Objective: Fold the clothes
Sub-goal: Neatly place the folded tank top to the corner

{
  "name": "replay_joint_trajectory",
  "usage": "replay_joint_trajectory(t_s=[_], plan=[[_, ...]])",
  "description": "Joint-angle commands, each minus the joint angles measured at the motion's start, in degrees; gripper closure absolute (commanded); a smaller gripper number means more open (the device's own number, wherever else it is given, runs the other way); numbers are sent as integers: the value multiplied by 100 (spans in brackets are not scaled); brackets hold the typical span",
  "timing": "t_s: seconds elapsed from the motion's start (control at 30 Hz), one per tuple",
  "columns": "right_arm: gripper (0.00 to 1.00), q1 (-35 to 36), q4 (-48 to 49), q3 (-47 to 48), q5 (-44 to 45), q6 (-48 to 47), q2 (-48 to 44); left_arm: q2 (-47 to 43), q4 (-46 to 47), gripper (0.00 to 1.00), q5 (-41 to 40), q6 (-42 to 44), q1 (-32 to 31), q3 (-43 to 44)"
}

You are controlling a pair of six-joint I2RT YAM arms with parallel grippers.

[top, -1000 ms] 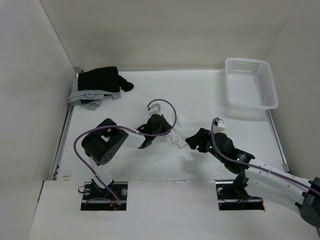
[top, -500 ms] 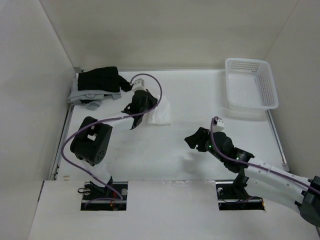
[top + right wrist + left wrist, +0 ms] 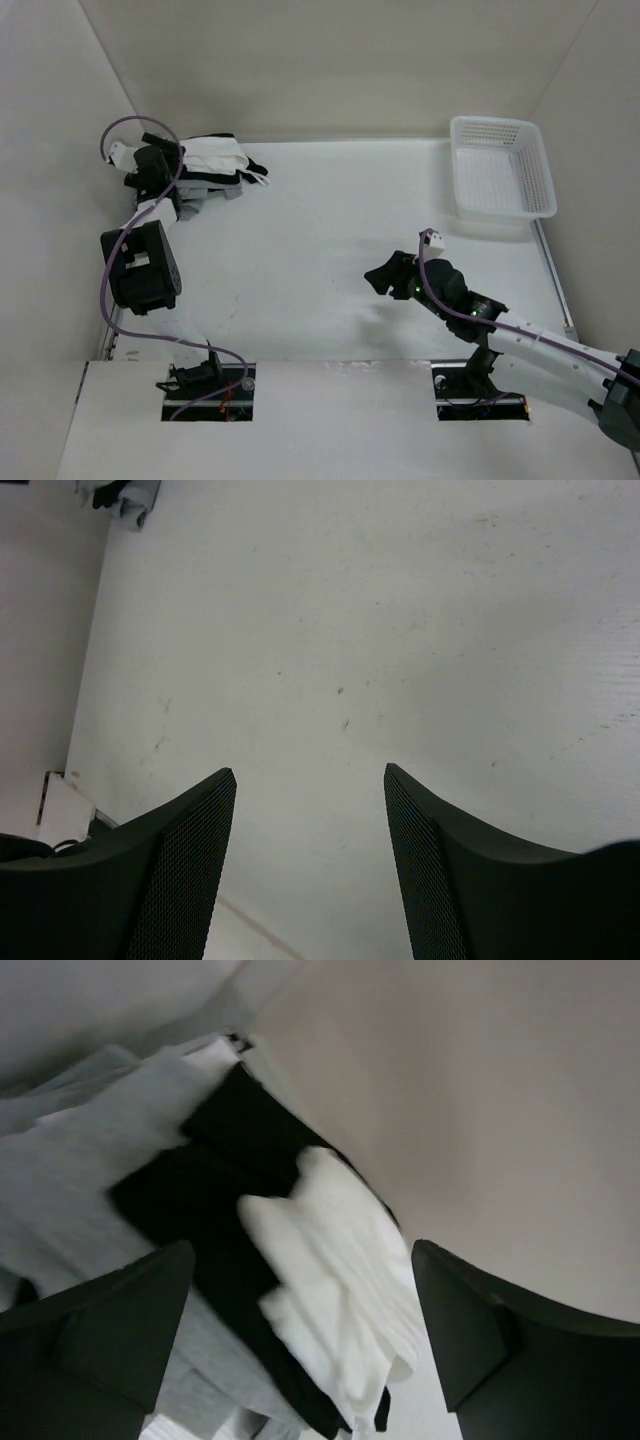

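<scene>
The clothes, a folded white garment (image 3: 213, 157), lie on top of a black garment (image 3: 247, 170) in the pile at the table's far left corner. In the left wrist view the white garment (image 3: 340, 1290) rests across the black garment (image 3: 225, 1195), with a light grey one (image 3: 85, 1160) to the left. My left gripper (image 3: 177, 168) is at the pile's left side; its jaws (image 3: 302, 1258) stand open on either side of the white fabric without touching it. My right gripper (image 3: 378, 277) hovers open over bare table right of the middle, with nothing between its fingers (image 3: 175, 860).
A white mesh basket (image 3: 492, 121) stands at the back right. A light grey garment (image 3: 203, 196) pokes out under the pile. White walls close in the table on the left, back and right. The left arm's elbow (image 3: 140, 265) sits along the left edge.
My left arm swung from the table's middle to the far left corner with the white garment, then opened. The garment now lies on the pile. The right arm barely moved.
</scene>
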Motion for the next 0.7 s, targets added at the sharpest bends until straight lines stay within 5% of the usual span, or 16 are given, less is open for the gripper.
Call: replay_joint_trajectory(t_s=[0.0, 0.37, 0.4, 0.43, 0.67], plan=[[34, 29, 476, 78, -91, -51, 114, -296, 348, 0, -82, -606, -82, -593], [31, 20, 433, 78, 75, -86, 299, -1896, 210, 0, -1462, 52, -2988, -1896], [27, -6, 398, 61, 136, -78, 325, -1862, 87, 0, -1419, 149, -3374, -1800], [0, -24, 328, 69, 198, -78, 352, -1792, -88, 0, -1357, 315, -3708, -1677], [0, -24, -393, 192, 883, -104, 335, -1264, -1425, 0, -891, 729, -5442, -832]])
